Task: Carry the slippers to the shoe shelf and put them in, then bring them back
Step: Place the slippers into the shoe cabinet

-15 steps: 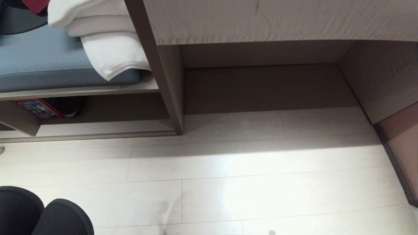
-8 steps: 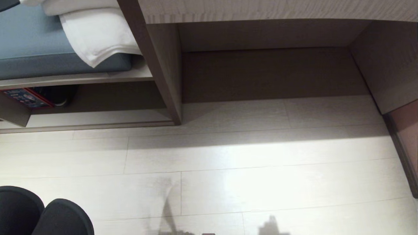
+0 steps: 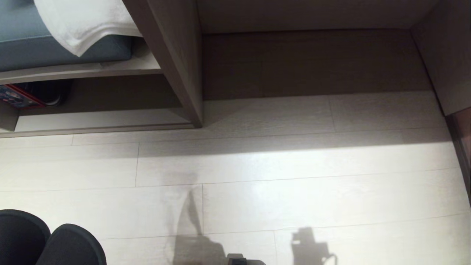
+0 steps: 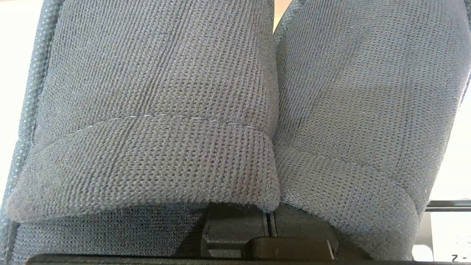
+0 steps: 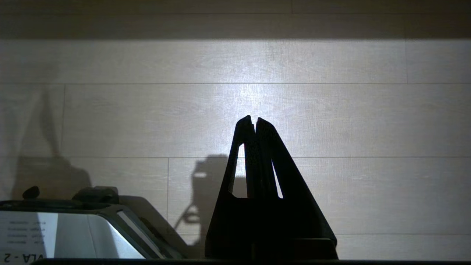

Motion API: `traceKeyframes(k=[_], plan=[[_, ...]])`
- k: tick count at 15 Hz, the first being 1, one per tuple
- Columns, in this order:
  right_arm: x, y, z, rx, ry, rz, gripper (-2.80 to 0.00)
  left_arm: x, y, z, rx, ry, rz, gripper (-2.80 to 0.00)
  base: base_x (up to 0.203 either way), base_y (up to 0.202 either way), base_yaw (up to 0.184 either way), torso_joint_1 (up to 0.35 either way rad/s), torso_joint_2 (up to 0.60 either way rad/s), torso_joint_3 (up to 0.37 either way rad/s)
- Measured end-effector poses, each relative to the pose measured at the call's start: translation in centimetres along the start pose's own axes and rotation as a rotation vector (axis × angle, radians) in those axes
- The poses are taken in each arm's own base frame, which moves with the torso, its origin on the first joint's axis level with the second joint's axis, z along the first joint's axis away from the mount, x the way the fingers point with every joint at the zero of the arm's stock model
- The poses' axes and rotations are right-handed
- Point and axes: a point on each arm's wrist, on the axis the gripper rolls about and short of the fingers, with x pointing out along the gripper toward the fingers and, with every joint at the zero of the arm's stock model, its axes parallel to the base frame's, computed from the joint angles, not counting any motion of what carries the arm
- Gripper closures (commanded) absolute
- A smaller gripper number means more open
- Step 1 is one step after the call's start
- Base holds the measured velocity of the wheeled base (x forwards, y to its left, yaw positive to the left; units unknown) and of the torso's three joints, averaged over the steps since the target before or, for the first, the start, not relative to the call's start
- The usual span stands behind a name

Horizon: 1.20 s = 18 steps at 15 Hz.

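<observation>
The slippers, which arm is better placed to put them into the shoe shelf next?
Left. The left gripper is shut on the slippers, which show at the head view's lower left, the same side as the shoe shelf. The right gripper is shut on nothing, over bare floor.

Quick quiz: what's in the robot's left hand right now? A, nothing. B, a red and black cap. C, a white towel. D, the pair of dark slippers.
D: the left wrist view is filled by the two dark slippers side by side, pinched at the left hand.
</observation>
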Motion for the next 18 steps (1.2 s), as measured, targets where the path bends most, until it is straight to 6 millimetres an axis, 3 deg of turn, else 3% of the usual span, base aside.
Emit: traceKeyframes(k=[18], plan=[[0.00,0.00,0.00,0.000,0.000,0.001,0.00,0.00,0.00,0.00,-0.001,0.000,-0.001,0.00,0.000,0.000,0.000,0.003,0.00,-0.197]])
